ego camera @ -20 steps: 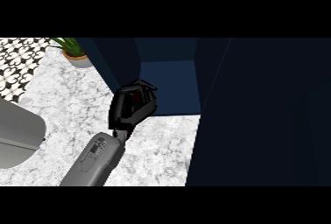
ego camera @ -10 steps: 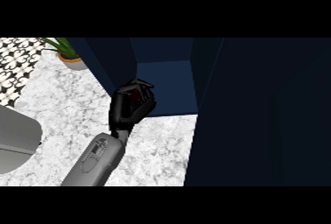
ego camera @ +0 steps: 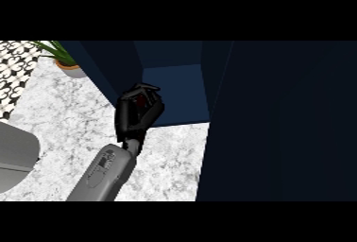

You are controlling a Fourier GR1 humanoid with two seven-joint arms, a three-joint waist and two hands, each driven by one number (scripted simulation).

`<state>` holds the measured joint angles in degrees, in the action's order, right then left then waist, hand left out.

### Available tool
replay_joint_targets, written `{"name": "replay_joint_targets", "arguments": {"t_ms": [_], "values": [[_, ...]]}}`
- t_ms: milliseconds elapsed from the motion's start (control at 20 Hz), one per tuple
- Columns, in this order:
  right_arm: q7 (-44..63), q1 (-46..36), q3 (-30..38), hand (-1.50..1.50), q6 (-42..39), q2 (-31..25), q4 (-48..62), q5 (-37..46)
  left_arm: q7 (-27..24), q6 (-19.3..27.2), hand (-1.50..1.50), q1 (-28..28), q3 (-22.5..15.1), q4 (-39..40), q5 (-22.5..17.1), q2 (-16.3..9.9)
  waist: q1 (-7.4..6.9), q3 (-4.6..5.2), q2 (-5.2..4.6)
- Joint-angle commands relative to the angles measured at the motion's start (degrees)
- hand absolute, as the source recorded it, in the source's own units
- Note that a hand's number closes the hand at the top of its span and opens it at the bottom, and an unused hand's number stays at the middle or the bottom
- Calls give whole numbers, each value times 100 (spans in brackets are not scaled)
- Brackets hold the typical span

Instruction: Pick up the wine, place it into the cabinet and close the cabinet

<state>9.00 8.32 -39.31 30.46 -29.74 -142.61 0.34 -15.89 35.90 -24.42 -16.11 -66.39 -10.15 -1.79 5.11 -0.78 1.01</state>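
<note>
The left robot hand (ego camera: 138, 111) is curled round the wine (ego camera: 141, 100), holding it at the cabinet's (ego camera: 171, 97) open front, over the worktop's (ego camera: 70, 113) far edge. Picking up looks done; setting it inside and closing remain.

Navy cabinet (ego camera: 174, 90); white-grey marbled counter (ego camera: 63, 118); black hand (ego camera: 136, 113); dark red wine (ego camera: 141, 101); green plant (ego camera: 57, 49); terracotta pot (ego camera: 72, 70).
</note>
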Motion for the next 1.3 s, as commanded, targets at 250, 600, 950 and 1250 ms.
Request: {"name": "replay_joint_targets", "arguments": {"t_ms": [250,600,950,1250], "values": [[84,137,-60,-150,-109,-24,-545,-238,505,-249,150,-993,255,1119,-180,-69,312,88,-286],[5,315,-27,-150,-218,-185,-624,-315,351,-520,-150,-2079,560,2450,-57,-289,326,85,-304],[-125,431,-87,-150,-263,-167,-629,-288,-54,-453,-150,-2868,890,3779,91,-433,313,89,-317],[-194,491,-77,-150,-267,-166,-664,-284,-395,-439,-150,-3403,1184,4381,-15,-304,293,92,-313]]}}
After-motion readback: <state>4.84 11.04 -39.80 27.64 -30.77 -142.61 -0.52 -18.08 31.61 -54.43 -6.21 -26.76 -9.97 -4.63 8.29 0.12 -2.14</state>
